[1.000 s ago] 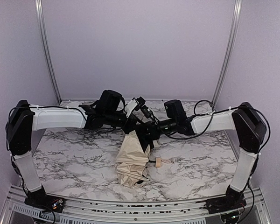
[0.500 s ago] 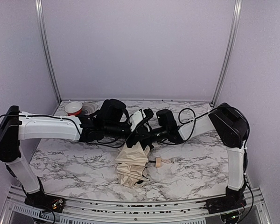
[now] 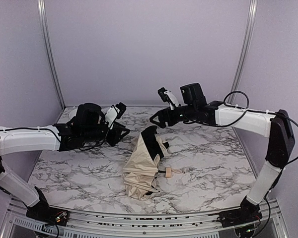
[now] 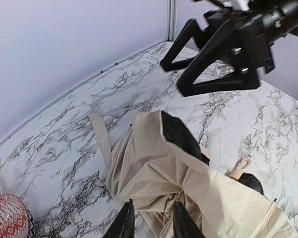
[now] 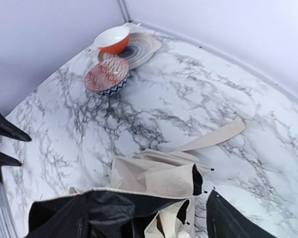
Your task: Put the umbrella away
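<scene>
While the umbrella [image 3: 141,168] lies crumpled on the worktop [image 3: 213,168], just below the left pincer [image 4: 152,223], that pincer's two tips stand a little apart with nothing between them. Across from it the right pincer [image 4: 173,78] hangs higher, spread wide and empty, likely so both can come down on the cloth from two sides. The umbrella's strap [image 4: 102,139] trails loose beside the cloth, so I think the folds are not tied yet, though part of it is hidden.
</scene>
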